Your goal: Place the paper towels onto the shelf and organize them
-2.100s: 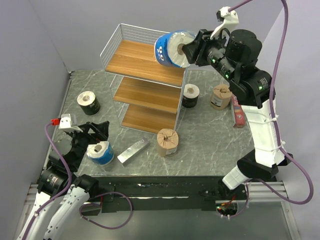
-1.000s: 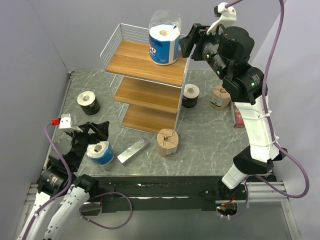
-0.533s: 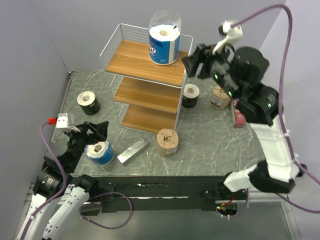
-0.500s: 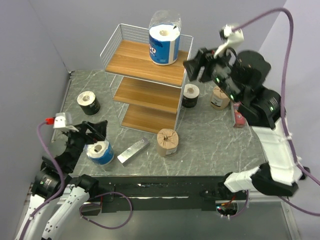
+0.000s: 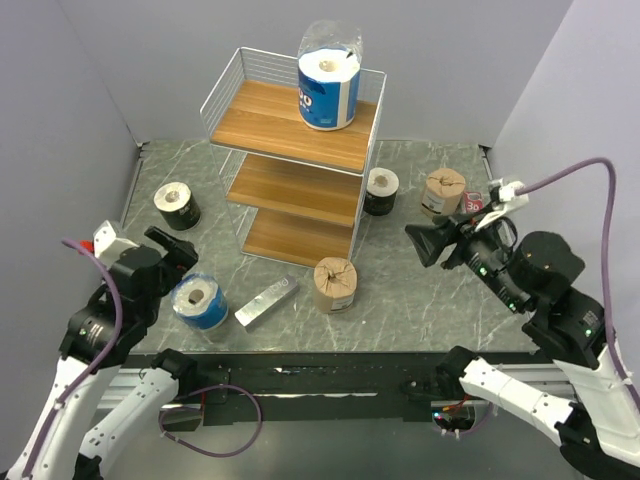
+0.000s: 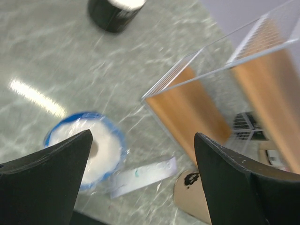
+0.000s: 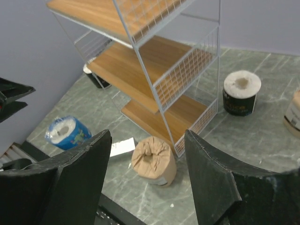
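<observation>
Left gripper (image 5: 172, 250), jaws spread and empty, hangs over the upright blue roll (image 5: 198, 300). Its axis is vertical and it sits off-centre, just beneath one finger. The shelf (image 5: 290, 115) stands far right of it. We judge the right gripper (image 5: 418, 243), only partly open, the farther.

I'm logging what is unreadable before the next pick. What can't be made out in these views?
Top view: red box mostly hidden behind the right arm.
Left wrist view: motion blur leaves the print on the blue roll unreadable; black roll cut by the top edge.
Right wrist view: brown roll cut by the right edge; that black roll half hidden behind the shelf.
</observation>
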Available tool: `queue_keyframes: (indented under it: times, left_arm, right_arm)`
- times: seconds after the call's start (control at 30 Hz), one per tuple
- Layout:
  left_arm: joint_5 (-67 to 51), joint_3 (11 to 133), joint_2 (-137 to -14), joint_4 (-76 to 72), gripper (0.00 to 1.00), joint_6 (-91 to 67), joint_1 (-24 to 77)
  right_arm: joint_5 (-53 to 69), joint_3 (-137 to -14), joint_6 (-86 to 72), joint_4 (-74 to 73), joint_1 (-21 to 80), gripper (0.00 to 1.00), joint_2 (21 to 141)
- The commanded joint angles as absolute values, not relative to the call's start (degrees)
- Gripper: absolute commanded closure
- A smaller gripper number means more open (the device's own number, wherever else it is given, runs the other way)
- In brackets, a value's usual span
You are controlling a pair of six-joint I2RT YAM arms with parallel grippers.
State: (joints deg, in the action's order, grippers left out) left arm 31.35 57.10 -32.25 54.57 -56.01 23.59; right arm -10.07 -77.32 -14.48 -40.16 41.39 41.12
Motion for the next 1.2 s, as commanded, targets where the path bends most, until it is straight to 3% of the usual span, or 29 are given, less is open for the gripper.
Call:
queue_keyframes:
  times: [0.0, 0.47, 1.17]
  left_arm:
    - [32.6, 54.2, -33.0, 62.4, 0.04, -68.1, 23.6]
    - [34.5, 47.5, -37.6, 70.0, 0.04, -86.0, 23.6]
    - [33.5, 41.8, -43.6, 67.7, 0.01, -94.8, 23.1]
  right_arm:
    - [-10.3, -72.2, -14.9, -38.1, 41.8, 0.28, 38.7]
    - [-6.6, -64.6, -15.8, -37.7, 41.7, 0.28, 32.3]
    - [-10.7, -62.7, -15.7, -40.2, 41.8, 0.27, 28.4]
